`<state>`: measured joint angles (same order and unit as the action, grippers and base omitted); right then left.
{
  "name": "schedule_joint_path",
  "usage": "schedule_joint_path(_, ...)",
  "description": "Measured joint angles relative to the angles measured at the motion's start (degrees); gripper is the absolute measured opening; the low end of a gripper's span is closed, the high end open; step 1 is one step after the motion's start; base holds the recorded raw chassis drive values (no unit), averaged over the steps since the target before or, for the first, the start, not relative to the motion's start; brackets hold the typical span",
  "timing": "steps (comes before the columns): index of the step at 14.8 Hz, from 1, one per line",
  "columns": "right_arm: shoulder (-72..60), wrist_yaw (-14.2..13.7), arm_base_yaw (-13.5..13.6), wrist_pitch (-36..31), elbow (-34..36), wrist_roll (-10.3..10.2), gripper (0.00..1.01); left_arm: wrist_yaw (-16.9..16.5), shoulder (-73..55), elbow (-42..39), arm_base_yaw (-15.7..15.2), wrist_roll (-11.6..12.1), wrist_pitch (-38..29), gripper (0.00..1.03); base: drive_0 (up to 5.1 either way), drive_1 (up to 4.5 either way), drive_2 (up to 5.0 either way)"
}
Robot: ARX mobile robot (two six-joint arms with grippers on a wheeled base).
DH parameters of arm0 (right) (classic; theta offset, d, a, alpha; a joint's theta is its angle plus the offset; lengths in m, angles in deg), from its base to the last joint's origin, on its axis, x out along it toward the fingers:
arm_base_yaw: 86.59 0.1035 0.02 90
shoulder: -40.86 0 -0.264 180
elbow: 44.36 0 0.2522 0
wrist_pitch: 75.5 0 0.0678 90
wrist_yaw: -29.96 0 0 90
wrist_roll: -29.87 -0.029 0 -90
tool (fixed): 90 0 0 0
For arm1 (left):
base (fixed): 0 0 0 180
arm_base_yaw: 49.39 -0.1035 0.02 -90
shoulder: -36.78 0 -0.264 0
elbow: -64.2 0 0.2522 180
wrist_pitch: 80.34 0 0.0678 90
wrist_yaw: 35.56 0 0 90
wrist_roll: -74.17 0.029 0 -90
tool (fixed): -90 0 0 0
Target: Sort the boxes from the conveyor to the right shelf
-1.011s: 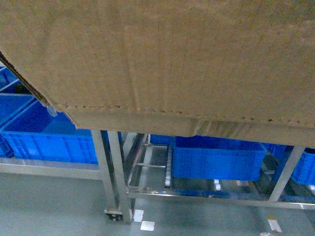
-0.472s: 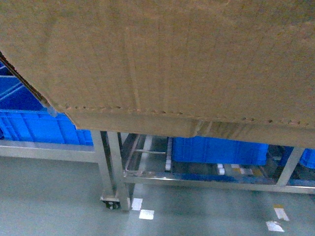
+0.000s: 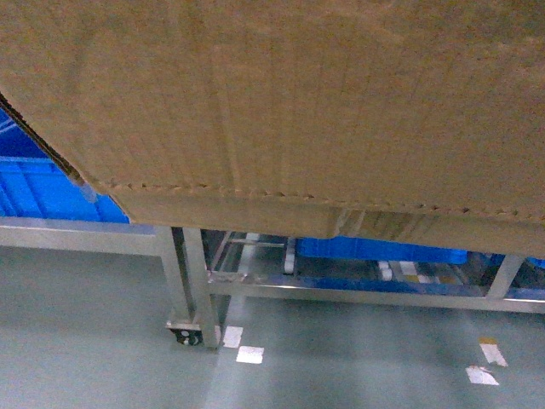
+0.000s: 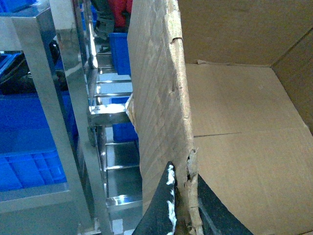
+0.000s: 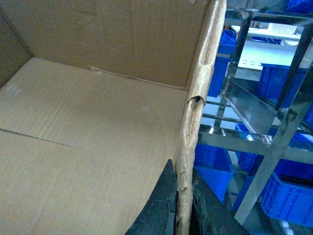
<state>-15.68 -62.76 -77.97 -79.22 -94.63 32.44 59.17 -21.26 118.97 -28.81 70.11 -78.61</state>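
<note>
A large brown cardboard box (image 3: 272, 102) fills the top of the head view, held up in the air with its outer side toward the camera. My left gripper (image 4: 187, 198) is shut on the box's torn left wall (image 4: 161, 98), one finger outside and one inside. My right gripper (image 5: 183, 200) is shut on the ragged right wall (image 5: 200, 98) in the same way. The box's inside (image 5: 88, 122) is bare. Below and beyond the box stands the stainless-steel shelf (image 3: 192, 273). Both grippers are hidden behind the box in the head view. The conveyor is out of view.
Blue plastic crates (image 3: 43, 192) sit on the steel rack, others (image 5: 293, 200) to the box's right. A rack leg with a caster (image 3: 183, 334) stands on the grey-green floor beside white tape marks (image 3: 249, 354). Steel uprights (image 4: 49, 98) stand close to the box's left side.
The rack and blue crates have slid upward in the head view and are more hidden behind the box, and more floor shows. The box keeps its place in that view.
</note>
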Motion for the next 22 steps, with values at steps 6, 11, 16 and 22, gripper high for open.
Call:
schedule_joint_path(6, 0.00, 0.04, 0.00, 0.00, 0.00, 0.00, 0.03, 0.00, 0.00, 0.00, -0.02, 0.02, -0.04, 0.02, 0.0, 0.00, 0.0)
schedule_joint_path(11, 0.07, -0.11, -0.07, -0.15, 0.00, 0.02, 0.03, 0.07, 0.00, 0.00, 0.20, 0.04, -0.17, 0.02, 0.1, 0.07, 0.1)
schedule_joint_path(16, 0.39, -0.09, -0.04, -0.26, 0.00, 0.02, 0.03, 0.13, 0.22, 0.00, 0.22, 0.04, -0.46, 0.02, 0.3, 0.33, 0.3)
schedule_joint_path(22, 0.26, -0.09, -0.04, 0.02, 0.00, 0.02, 0.03, 0.13, 0.13, 0.00, 0.22, 0.04, -0.07, 0.02, 0.1, 4.46, -4.2)
